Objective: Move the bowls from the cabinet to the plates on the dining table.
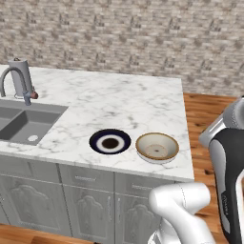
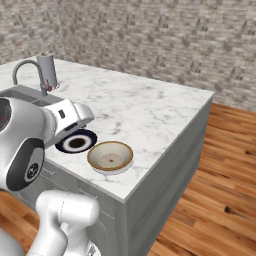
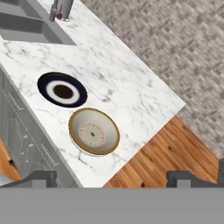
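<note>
One tan bowl (image 1: pixel 157 147) (image 2: pixel 110 156) (image 3: pixel 93 131) with a cream inside and brownish rim stands upright near the front right corner of the dining table (image 1: pixel 119 100) (image 2: pixel 145 107) (image 3: pixel 118 74). A pale edge shows under it, perhaps a plate. Just left of it lies a black plate (image 1: pixel 96 141) (image 2: pixel 86 145) (image 3: pixel 43 85) with a white ring, nothing on it. My gripper (image 3: pixel 111 178) hangs open and empty, above and in front of the bowl, well apart from it. The cabinet is out of view.
A sink (image 1: pixel 24 125) (image 3: pixel 26 28) and a curved faucet (image 1: pixel 14 78) (image 2: pixel 31 70) take up the counter's left end. Carved grey cupboard fronts (image 1: pixel 90 205) run below the top. Wood floor (image 1: pixel 205 114) (image 2: pixel 215 190) lies to the right, a brick wall behind.
</note>
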Tool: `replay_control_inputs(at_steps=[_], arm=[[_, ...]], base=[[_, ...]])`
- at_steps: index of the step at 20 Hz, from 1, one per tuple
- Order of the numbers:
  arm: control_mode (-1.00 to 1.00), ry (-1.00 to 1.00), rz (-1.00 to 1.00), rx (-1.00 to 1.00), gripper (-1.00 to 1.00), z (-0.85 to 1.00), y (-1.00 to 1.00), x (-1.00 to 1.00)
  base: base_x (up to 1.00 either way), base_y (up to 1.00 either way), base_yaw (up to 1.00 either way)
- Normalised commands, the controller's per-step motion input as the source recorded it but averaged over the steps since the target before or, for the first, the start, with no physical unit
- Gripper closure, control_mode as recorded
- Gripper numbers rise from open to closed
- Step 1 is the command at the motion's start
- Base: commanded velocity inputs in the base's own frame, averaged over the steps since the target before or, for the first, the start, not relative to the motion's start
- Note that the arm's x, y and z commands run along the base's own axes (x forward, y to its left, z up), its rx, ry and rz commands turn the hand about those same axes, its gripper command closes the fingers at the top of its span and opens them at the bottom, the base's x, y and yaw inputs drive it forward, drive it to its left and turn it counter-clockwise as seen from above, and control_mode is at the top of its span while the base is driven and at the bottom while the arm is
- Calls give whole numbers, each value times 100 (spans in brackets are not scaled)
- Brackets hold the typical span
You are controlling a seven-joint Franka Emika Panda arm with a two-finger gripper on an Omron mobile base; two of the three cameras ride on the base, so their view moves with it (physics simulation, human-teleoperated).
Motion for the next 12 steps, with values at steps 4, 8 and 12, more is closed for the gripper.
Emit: replay_control_inputs(at_steps=[4,8,12], arm=[[-100,-3,-5,2,-100,21,0,-13],[-100,0,-5,2,-100,19,0,-14],[-100,0,-3,1,-100,11,0,-15]], base=[[0,0,0],[0,0,0],[0,0,0]])
